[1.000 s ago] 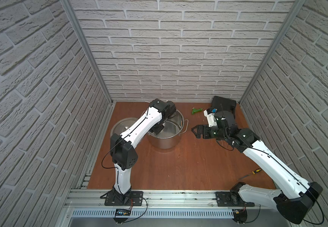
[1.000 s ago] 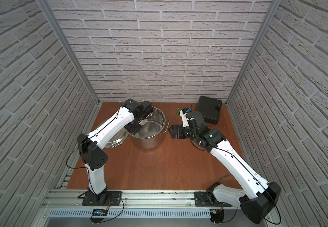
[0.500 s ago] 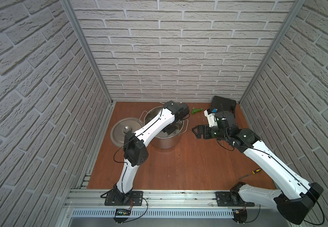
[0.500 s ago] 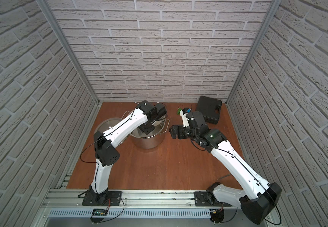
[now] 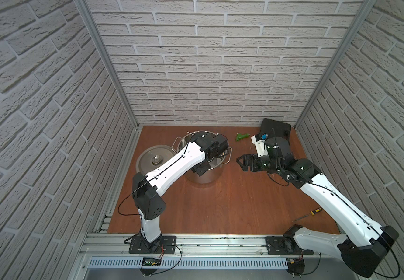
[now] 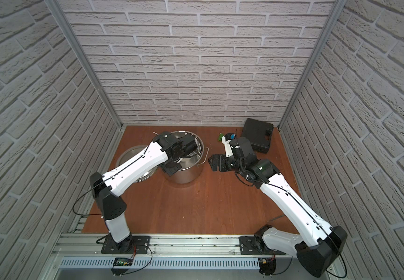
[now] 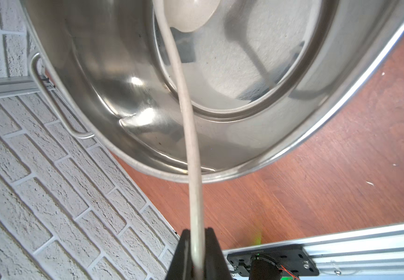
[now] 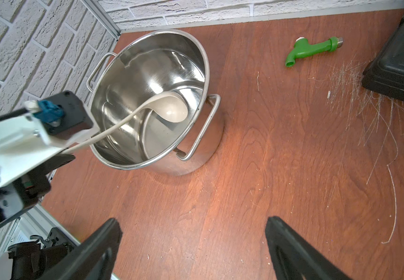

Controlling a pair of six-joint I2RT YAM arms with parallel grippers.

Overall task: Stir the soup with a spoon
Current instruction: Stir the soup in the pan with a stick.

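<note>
Gripping the very tail of the handle, your left gripper [image 7: 196,244] has its jaws clenched on the spoon [image 8: 171,111]. The round bowl sits low inside the steel pot [image 8: 191,167], near the middle and a little toward the back, and the handle arches out over the rim. Watch that handle: it is slim plastic and shows a clear bow in the left wrist view, so I'd judge it light and springy, likely to flex and lag as you sweep. It looks smooth too, so it may roll in the grip. A hold nearer the middle would probably feel stiffer, though the end grip gives you reach. Your right gripper [image 8: 193,220] hangs over the desk [image 8: 268,145] beside the pot, jaws spread wide and empty.
</note>
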